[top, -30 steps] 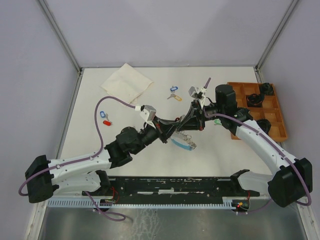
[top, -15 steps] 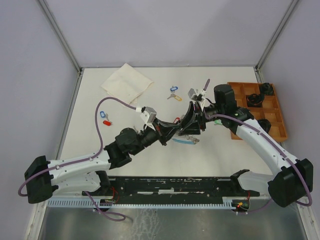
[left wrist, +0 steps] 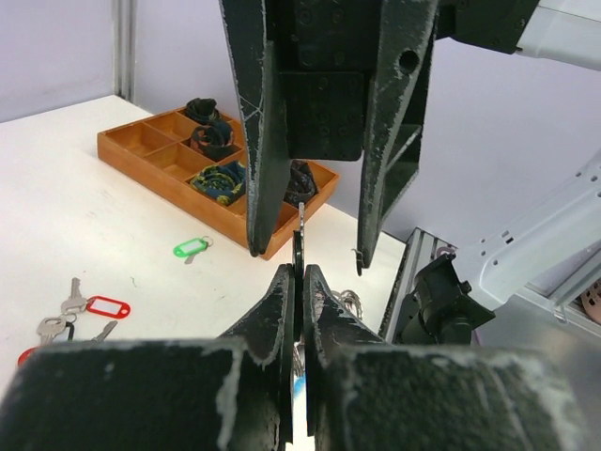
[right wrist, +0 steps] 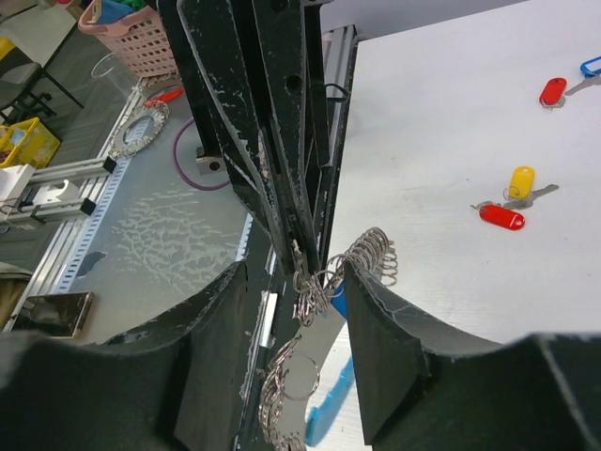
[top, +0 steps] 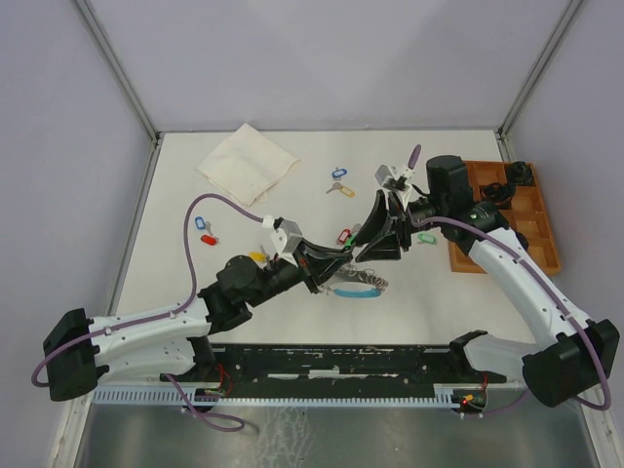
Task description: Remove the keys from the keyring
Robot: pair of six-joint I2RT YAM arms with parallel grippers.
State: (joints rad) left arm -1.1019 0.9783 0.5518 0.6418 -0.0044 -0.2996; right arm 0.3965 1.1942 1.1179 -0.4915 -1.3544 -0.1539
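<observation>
keyring [top: 357,290] | pinched by left gripper [left wrist: 296,273] | right gripper [right wrist: 289,278] spread astride it

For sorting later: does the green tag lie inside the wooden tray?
No, the green tag lies on the table just outside the tray.

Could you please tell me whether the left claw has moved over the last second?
Yes. The left claw has shifted toward the near table edge, ending farther from the cloth.
</observation>
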